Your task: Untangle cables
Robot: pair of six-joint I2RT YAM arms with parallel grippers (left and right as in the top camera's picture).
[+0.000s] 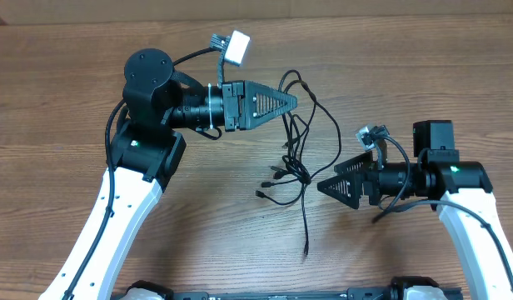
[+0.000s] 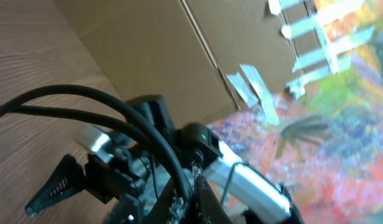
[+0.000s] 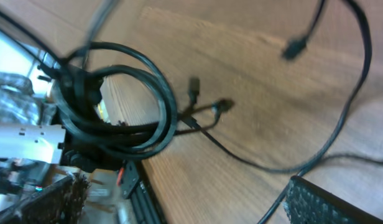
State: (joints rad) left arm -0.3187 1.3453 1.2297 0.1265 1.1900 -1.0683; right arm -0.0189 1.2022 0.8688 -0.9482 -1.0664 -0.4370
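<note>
I take the left gripper (image 1: 291, 100) as my landmark. Its two black, perforated fingers are pressed together into a sharp wedge. The cables (image 1: 302, 158) gather right at that tip, so I read it as pinching them. In that arm's wrist view, two cords arc close past the lens toward the bottom edge, too blurred for me to see the contact itself.

The cables are thin, glossy black cords, limp and round, hanging in loose open loops above the table (image 1: 57, 83), a matt, pale brown wood-grain top. From the left gripper's tip the bundle runs toward the robot's edge of the table, and that is its long axis. One wide loop bulges out on the right arm's side of the tip. A single long cord carries on almost straight past the rest and ends closest to the robot's edge. Several short ends with small plug ends (image 1: 269, 179) splay off toward the left arm's side.

The right gripper (image 1: 323, 185) sits across the bundle from the left gripper's tip, nearer the robot's edge. It points back at the cords and is just clear of them. Its wrist view shows its fingers (image 3: 328, 202), black and rough-textured, spread wide with cords, bare wood and a black rail at the table's edge between them.
</note>
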